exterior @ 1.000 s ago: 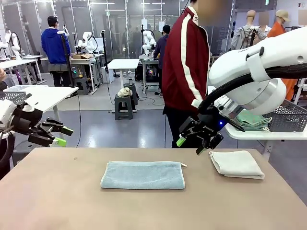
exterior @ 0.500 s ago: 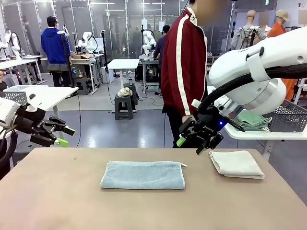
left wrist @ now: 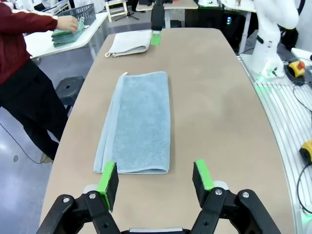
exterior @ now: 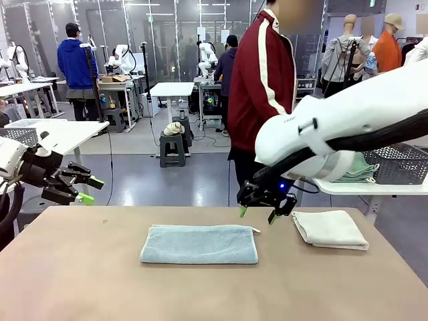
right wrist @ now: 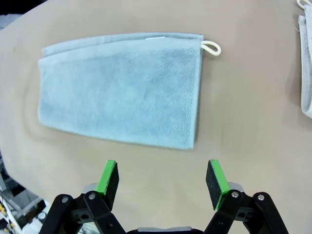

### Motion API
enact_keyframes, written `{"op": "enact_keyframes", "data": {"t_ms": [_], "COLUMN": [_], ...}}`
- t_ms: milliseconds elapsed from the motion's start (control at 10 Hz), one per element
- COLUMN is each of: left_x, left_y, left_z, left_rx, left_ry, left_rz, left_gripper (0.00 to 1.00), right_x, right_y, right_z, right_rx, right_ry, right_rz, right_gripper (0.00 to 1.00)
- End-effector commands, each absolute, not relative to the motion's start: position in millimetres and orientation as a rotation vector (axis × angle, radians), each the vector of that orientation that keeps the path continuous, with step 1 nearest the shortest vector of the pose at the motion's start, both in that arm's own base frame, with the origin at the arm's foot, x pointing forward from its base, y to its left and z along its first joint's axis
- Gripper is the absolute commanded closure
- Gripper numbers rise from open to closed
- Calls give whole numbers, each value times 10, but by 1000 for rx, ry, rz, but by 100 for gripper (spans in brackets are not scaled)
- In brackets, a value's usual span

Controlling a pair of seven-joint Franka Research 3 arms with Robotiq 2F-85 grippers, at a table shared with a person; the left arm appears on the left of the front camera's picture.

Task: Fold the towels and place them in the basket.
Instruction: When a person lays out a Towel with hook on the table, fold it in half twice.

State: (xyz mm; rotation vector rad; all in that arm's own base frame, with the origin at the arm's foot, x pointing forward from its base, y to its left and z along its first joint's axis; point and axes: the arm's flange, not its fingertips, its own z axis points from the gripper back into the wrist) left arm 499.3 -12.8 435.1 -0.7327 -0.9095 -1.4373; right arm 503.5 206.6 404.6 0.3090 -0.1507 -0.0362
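Front view: the light blue towel (exterior: 199,243) lies flat in the middle of the counter (exterior: 100,281), already folded to a narrow band, with its long axis running from my left to my right; my right gripper (exterior: 256,215) hangs just above its far right corner with the fingers spread and nothing between them; my left gripper (exterior: 91,190) is also spread and empty, but it waits off the left edge of the counter, well apart from the towel; so I judge the right arm is the nearer one for the next fold. The cream-white towel (exterior: 330,229) lies folded near the right edge, and the dark mesh basket (exterior: 401,164) stands beyond it on a side table.

Left wrist view: the light blue towel (left wrist: 139,119) stretches away from my left gripper (left wrist: 155,178), its short end near the pads; the long axis goes straight ahead toward the cream-white towel (left wrist: 129,44).

Right wrist view: the light blue towel (right wrist: 122,102) lies across the picture, ahead of my right gripper (right wrist: 163,178); its hanging loop (right wrist: 212,47) sits at the far corner of the short end, which is the end nearest to my fingers.
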Motion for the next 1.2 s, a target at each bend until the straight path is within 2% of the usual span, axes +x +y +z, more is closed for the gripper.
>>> {"op": "enact_keyframes", "data": {"t_ms": [0,500,1100], "left_x": [4980,4980,4980], "left_y": [-135,-135,-135], "left_z": [4361,4361,4361], "left_rx": [-748,-748,-748], "left_ry": [-913,-913,-913], "left_rz": [-1426,-1426,-1426], "left_gripper": [22,22,22], "right_x": [5210,5329,5461], "right_y": [2207,2288,2324], "right_z": [3919,3423,3161], "right_rx": [252,222,155], "right_ry": [-167,-204,-200], "right_rz": [-105,-120,-82], "right_gripper": [10,10,10]}}
